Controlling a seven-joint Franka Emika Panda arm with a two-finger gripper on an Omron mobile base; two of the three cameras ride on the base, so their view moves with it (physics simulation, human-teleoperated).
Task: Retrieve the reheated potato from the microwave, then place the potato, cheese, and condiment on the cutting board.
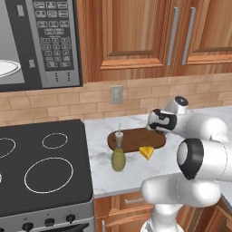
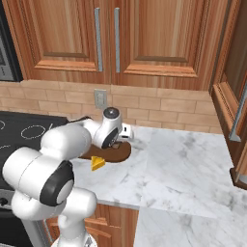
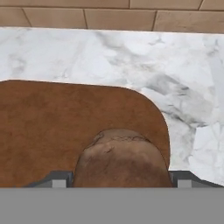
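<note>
In the hand view the dark brown potato (image 3: 122, 157) sits between my gripper's (image 3: 120, 180) two finger tips, which stand against its sides. It is over the right end of the brown oval cutting board (image 3: 52, 122). Whether it rests on the wood I cannot tell. From the base, my gripper (image 1: 156, 129) hangs low at the cutting board's (image 1: 136, 140) right end. The yellow cheese (image 1: 146, 152) wedge lies on the counter at the board's front edge. The olive-green condiment (image 1: 118, 156) bottle stands upright in front of the board's left end. The microwave (image 1: 52, 41) hangs at upper left.
A white plate (image 1: 7, 68) shows inside the microwave. The black stove top (image 1: 45, 167) lies left of the marble counter (image 1: 104, 176). A wall outlet (image 1: 116, 94) sits behind the board. Wooden cabinets (image 2: 111, 38) hang above, and the counter (image 2: 193, 169) runs on to the right.
</note>
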